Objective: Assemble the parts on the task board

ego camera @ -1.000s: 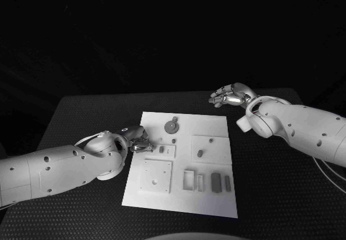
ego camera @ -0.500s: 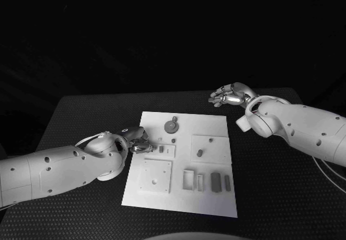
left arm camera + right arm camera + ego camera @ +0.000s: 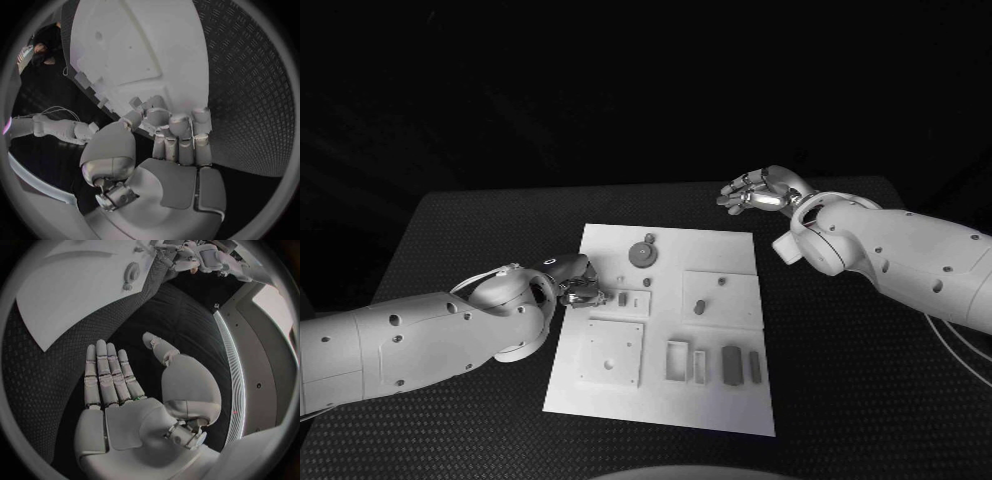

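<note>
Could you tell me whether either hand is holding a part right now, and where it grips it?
The right hand holds nothing. The left hand sits at the task board's edge; any hold cannot be told.

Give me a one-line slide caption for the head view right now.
Left hand works at the task board's left edge; right hand, fingers apart and holding nothing, hovers over the black table beyond its far right corner.

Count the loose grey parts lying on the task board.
At least 8 visible: round part and a small one at the far end, small peg mid-board, two on the right plate, two bars near the front, one beside the left hand, which may hide more.
</note>
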Controlling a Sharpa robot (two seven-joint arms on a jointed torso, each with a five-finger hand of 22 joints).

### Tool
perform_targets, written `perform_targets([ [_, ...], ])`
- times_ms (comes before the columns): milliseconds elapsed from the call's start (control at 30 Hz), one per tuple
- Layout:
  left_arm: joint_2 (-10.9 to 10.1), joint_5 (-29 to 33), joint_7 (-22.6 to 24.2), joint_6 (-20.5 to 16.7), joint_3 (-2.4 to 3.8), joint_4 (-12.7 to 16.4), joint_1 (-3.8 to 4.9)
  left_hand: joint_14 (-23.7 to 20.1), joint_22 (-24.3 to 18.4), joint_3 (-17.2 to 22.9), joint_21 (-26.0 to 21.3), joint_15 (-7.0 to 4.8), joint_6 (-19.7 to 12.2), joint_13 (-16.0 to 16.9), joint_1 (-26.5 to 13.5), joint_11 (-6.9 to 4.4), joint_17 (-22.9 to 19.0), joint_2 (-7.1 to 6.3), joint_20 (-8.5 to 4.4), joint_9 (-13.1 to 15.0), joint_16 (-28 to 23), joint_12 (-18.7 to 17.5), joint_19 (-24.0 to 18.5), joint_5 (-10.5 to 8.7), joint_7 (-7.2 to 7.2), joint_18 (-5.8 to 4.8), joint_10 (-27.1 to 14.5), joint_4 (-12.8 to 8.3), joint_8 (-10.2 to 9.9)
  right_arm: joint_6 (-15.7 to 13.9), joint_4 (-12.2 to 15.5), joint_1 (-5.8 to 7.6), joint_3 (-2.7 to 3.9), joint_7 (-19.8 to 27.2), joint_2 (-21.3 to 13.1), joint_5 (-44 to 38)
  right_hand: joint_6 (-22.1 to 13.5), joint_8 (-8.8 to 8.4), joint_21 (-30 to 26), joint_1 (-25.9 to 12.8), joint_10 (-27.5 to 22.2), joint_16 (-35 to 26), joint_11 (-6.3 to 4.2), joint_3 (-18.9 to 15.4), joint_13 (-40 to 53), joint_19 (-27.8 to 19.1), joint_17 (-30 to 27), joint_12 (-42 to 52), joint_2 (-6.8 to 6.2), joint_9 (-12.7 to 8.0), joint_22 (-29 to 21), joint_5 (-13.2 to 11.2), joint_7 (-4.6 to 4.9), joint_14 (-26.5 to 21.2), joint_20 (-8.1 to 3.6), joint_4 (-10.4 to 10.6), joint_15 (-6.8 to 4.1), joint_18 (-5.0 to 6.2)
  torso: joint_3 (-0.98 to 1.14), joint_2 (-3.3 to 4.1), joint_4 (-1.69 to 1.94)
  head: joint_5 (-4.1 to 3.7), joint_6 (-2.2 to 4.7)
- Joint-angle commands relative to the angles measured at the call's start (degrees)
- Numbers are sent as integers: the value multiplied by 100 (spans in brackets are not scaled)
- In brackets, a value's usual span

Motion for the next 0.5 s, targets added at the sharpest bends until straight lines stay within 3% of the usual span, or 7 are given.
perform_targets([
  [33,10,31,-18,177,-24,0,-31,-30,94,-28,27,-15,-21,-12,-72,-1,-12,-161,-603,-21,26,34,21,-312,21,76,-37,146,40,76,10,-2,2,43,-1,8,17,32,-24,-58,42,-32,-6,-5,-1,15,-5,-23,-22,-7,9,33,106,-10,5,17,33,38,1,1,-2,-3,-2],
  [333,0,32,-21,138,-23,-19,-31,-51,86,23,27,-28,-60,-27,-268,-1,-26,-618,-613,-33,45,43,29,-353,22,98,-46,704,105,74,12,-2,2,42,-2,8,15,31,-27,-61,42,-32,-5,-7,-1,15,-6,-24,-24,-9,11,35,108,-11,5,19,34,38,1,0,0,-8,3],
  [400,-2,33,-4,37,-23,-20,-31,-54,85,41,31,-29,-69,-29,-315,1,-28,-666,-612,-32,49,45,28,-351,22,99,-48,838,118,72,10,-2,2,43,-2,8,14,31,-27,-61,42,-32,-5,-7,-1,15,-6,-25,-25,-9,12,35,108,-11,5,19,34,38,1,1,0,-8,2],
  [500,-7,33,7,-14,-22,-20,-31,-54,88,46,36,-31,-73,-28,-309,-1,-28,-700,-614,-30,54,47,28,-351,21,103,-48,875,127,74,9,-2,2,43,-2,8,14,31,-28,-61,42,-33,-5,-7,-1,15,-6,-25,-25,-10,12,36,109,-11,5,20,33,38,1,0,-1,-9,3],
])
